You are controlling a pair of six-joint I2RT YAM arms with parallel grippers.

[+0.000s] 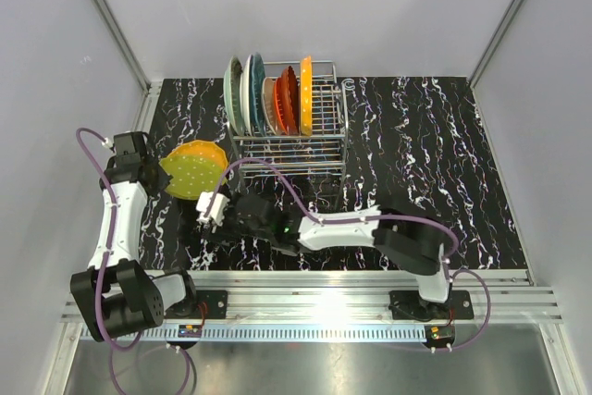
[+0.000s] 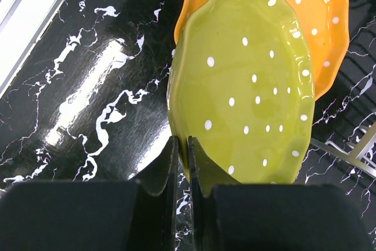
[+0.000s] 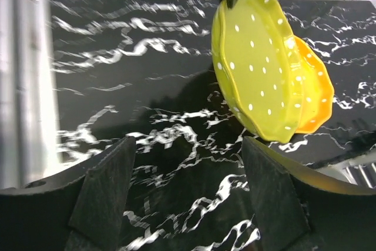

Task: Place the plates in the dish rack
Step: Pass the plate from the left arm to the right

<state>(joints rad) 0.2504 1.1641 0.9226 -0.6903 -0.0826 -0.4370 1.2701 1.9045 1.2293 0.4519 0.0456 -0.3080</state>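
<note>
My left gripper (image 2: 182, 145) pinching the yellow-green plate (image 2: 241, 86) by its rim.
I see the orange plate (image 2: 326, 22) close behind it, both left of the dish rack (image 1: 324, 150), where several plates (image 1: 268, 94) stand on edge; my right gripper (image 3: 185, 145) is spread wide, facing them.

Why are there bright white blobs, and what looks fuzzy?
Left wrist view: light glare streaks the glossy table, and the green plate gleams. Top view: glare whitens the front rail. Right wrist view: its own fingers sit close, soft-edged and dark.
</note>
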